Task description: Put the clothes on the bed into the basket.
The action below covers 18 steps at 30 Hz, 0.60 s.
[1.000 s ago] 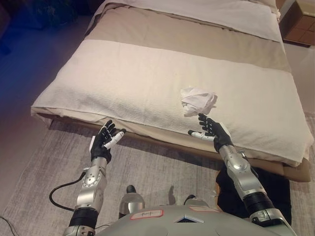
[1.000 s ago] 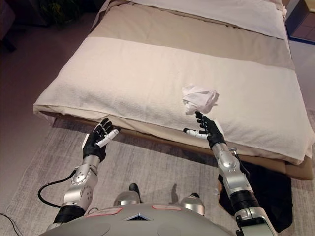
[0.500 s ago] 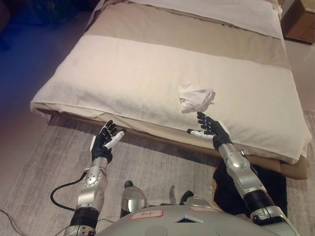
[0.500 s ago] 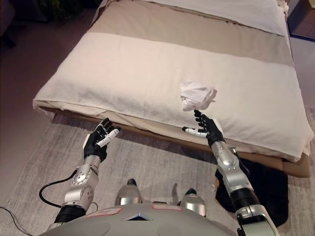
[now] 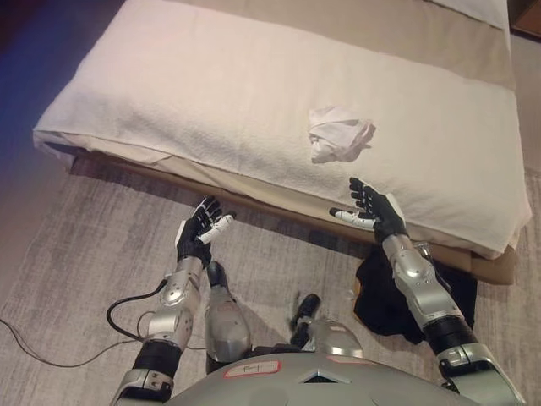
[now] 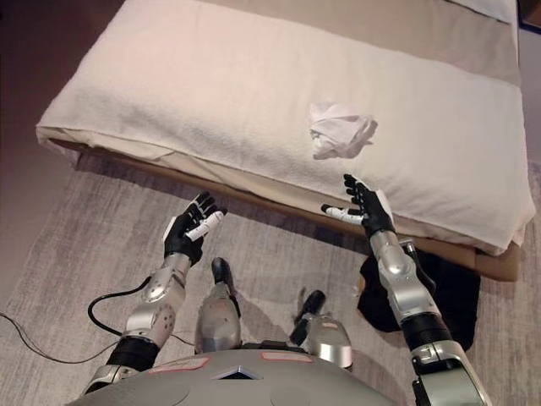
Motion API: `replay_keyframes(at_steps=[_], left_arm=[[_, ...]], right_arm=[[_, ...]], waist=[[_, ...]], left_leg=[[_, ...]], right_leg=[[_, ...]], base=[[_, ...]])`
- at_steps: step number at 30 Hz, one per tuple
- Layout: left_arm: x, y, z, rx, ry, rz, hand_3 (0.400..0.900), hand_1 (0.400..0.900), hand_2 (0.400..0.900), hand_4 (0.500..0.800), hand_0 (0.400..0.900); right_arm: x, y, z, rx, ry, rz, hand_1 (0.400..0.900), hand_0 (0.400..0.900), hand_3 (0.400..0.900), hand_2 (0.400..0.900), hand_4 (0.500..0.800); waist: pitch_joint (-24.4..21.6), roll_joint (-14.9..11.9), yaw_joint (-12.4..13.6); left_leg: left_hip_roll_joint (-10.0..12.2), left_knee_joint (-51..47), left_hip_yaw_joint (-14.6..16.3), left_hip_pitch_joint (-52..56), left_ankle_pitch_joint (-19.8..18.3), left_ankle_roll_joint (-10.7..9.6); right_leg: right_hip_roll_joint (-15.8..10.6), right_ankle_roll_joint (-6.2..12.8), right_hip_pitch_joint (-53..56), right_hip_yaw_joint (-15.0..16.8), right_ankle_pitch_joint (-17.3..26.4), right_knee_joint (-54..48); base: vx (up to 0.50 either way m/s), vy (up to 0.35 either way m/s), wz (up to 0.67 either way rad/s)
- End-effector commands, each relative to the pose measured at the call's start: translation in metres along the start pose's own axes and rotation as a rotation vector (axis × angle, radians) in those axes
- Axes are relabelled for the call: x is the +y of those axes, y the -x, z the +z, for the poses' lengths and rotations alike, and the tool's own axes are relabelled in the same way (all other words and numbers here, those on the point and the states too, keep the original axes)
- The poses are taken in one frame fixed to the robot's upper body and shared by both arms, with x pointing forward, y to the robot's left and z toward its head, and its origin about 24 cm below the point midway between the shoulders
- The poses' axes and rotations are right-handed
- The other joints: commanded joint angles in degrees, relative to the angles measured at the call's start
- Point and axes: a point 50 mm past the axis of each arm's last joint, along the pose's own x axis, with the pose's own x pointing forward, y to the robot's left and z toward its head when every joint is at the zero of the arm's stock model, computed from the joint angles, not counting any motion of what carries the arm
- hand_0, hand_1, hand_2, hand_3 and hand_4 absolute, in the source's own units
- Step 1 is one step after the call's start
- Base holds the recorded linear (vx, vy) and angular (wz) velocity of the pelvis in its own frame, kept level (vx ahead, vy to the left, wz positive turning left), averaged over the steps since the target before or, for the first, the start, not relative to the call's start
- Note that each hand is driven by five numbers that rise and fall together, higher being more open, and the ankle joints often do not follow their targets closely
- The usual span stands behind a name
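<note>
A crumpled white cloth (image 5: 338, 134) lies on the bed's cream cover (image 5: 211, 93), near the front edge; it also shows in the right eye view (image 6: 339, 130). My right hand (image 5: 373, 210) is open, fingers spread, just below and right of the cloth at the bed's edge, not touching it. My left hand (image 5: 201, 233) is open and empty over the rug in front of the bed, well left of the cloth. A dark basket (image 5: 397, 296) sits on the floor under my right forearm, partly hidden by it.
The low bed frame's edge (image 5: 490, 269) runs along the front. A grey rug (image 5: 76, 254) covers the floor before the bed.
The camera has tilted down, so the bed sits higher in view. Both hands stay open; the right hand remains just below the cloth. The cloth has not moved.
</note>
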Motion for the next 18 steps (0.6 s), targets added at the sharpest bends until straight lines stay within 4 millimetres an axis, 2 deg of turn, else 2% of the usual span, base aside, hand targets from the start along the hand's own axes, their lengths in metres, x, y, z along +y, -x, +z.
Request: replay_keyframes(at_steps=[1,3,5,7,8,9,10,11,12,13,14,15,16,17,18], left_arm=[[0.006,-0.008,0.059,-0.274,-0.006,-0.018,0.900,0.900,0.900,0.800,0.900],[0.006,-0.010,0.063,-0.280,-0.021,-0.027,0.900,0.900,0.900,0.800,0.900],[0.006,-0.011,0.072,-0.304,-0.044,-0.040,0.900,0.900,0.900,0.800,0.900],[0.004,-0.013,0.079,-0.320,-0.079,-0.059,0.900,0.900,0.900,0.800,0.900],[0.005,-0.013,0.079,-0.320,-0.080,-0.059,0.900,0.900,0.900,0.800,0.900],[0.006,-0.013,0.083,-0.327,-0.103,-0.060,0.900,0.900,0.900,0.800,0.900],[0.008,-0.013,0.083,-0.325,-0.109,-0.053,0.900,0.900,0.900,0.800,0.900],[0.010,-0.012,0.082,-0.320,-0.114,-0.049,0.900,0.900,0.900,0.800,0.900],[0.010,-0.012,0.082,-0.320,-0.115,-0.048,0.900,0.900,0.900,0.800,0.900],[0.015,-0.010,0.088,-0.336,-0.127,-0.034,0.900,0.900,0.900,0.800,0.900],[0.018,-0.009,0.089,-0.337,-0.127,-0.020,0.900,0.900,0.900,0.800,0.900],[0.019,-0.009,0.089,-0.337,-0.127,-0.019,0.900,0.900,0.900,0.800,0.900],[0.021,-0.008,0.090,-0.338,-0.127,-0.008,0.900,0.900,0.900,0.800,0.900],[0.021,-0.009,0.091,-0.339,-0.128,-0.007,0.900,0.900,0.900,0.800,0.900],[0.022,-0.007,0.087,-0.328,-0.109,0.000,0.900,0.900,0.900,0.800,0.900]], right_arm=[[-0.004,-0.019,0.065,-0.297,-0.024,-0.015,0.900,0.900,0.900,0.900,0.800],[-0.001,-0.020,0.062,-0.283,-0.042,-0.018,0.900,0.900,0.900,0.900,0.800],[0.004,-0.020,0.060,-0.278,-0.073,-0.017,0.900,0.900,0.900,0.900,0.800],[0.011,-0.021,0.058,-0.269,-0.088,-0.006,0.900,0.900,0.900,0.900,0.800],[0.011,-0.021,0.058,-0.269,-0.089,-0.006,0.900,0.900,0.900,0.900,0.800],[0.014,-0.023,0.056,-0.253,-0.085,-0.005,0.900,0.900,0.900,0.900,0.800],[0.015,-0.023,0.054,-0.243,-0.083,-0.008,0.900,0.900,0.900,0.900,0.800],[0.016,-0.024,0.052,-0.230,-0.097,-0.019,0.900,0.900,0.900,0.900,0.800],[0.016,-0.025,0.052,-0.231,-0.098,-0.019,0.900,0.900,0.900,0.900,0.800],[0.018,-0.027,0.053,-0.223,-0.098,-0.031,0.900,0.900,0.900,0.900,0.800],[0.021,-0.029,0.053,-0.216,-0.087,-0.029,0.900,0.900,0.900,0.900,0.800],[0.022,-0.029,0.054,-0.217,-0.087,-0.028,0.900,0.900,0.900,0.900,0.800],[0.024,-0.034,0.055,-0.201,-0.071,-0.048,0.900,0.900,0.900,0.900,0.800],[0.024,-0.035,0.056,-0.203,-0.071,-0.048,0.900,0.900,0.900,0.900,0.800],[0.024,-0.040,0.060,-0.199,-0.066,-0.067,0.900,0.900,0.900,0.900,0.800]], waist=[[-1.5,-3.8,3.4],[-1.6,-5.3,3.9],[-1.4,-7.6,4.5],[-2.0,-9.5,5.1],[-2.2,-9.7,5.1],[-3.1,-10.6,4.7],[-3.4,-10.7,4.4],[-3.7,-10.9,4.2],[-3.7,-11.1,4.3],[-3.4,-10.0,3.8],[-3.1,-9.8,3.7],[-2.9,-9.9,3.6],[-1.9,-9.5,4.1],[-1.5,-9.5,4.1],[-0.8,-9.1,4.9]], left_leg=[[-0.7,-1.8,-3.6,-7.8,6.9,-1.5],[-2.2,2.2,-4.7,-10.4,5.0,-0.2],[-4.6,10.1,-4.5,-13.8,1.2,1.9],[-6.8,11.2,-4.7,-14.2,-0.9,4.0],[-7.1,11.2,-4.6,-14.4,-1.0,4.2],[-11.2,9.9,-4.4,-12.5,-4.0,7.5],[-13.3,8.6,-4.7,-10.7,-5.2,8.9],[-15.5,6.9,-4.7,-8.6,-6.3,10.4],[-15.9,6.5,-4.5,-8.3,-6.3,10.6],[-18.4,3.9,-4.4,-3.7,-8.9,13.1],[-19.5,2.8,-3.7,-1.1,-10.1,14.1],[-19.8,2.6,-3.7,-0.7,-10.1,14.2],[-20.4,0.8,-3.0,3.3,-12.1,15.1],[-20.5,0.4,-3.1,3.8,-11.9,15.1],[-20.5,-1.0,-2.5,6.7,-12.2,14.9]], right_leg=[[2.0,2.26,12.4,1.8,-8.3,0.3],[0.1,2.71,14.9,1.5,-9.2,0.3],[-3.3,3.16,16.1,-0.1,-9.1,3.3],[-6.4,3.80,14.1,-1.0,-7.1,9.2],[-6.7,3.97,13.9,-1.0,-7.2,9.5],[-10.8,5.30,11.1,-1.3,-1.1,18.0],[-12.4,5.90,9.2,-0.5,1.8,22.5],[-14.1,7.27,7.5,-0.3,5.8,27.8],[-14.6,7.62,7.3,-0.1,5.8,28.2],[-18.5,10.21,4.1,-2.8,11.2,38.5],[-20.5,11.14,3.2,-4.8,12.3,41.8],[-20.9,11.20,3.4,-4.7,12.2,42.1],[-23.4,11.64,1.8,-9.1,11.7,43.3],[-23.5,11.65,2.2,-9.2,11.5,43.3],[-24.2,11.83,1.3,-12.3,10.6,39.9]], base=[[0.34,0.288,-0.64],[0.37,0.321,-0.05],[0.41,0.346,0.21],[0.34,0.301,0.14],[0.42,0.501,0.43],[0.42,0.544,0.35],[0.57,0.720,0.43],[0.29,0.373,0.10],[0.44,0.563,0.28],[0.43,0.522,0.24],[0.43,0.509,0.26],[0.43,0.328,0.07],[0.28,0.179,0.04],[0.45,0.235,-0.08],[0.17,0.052,-0.09]])
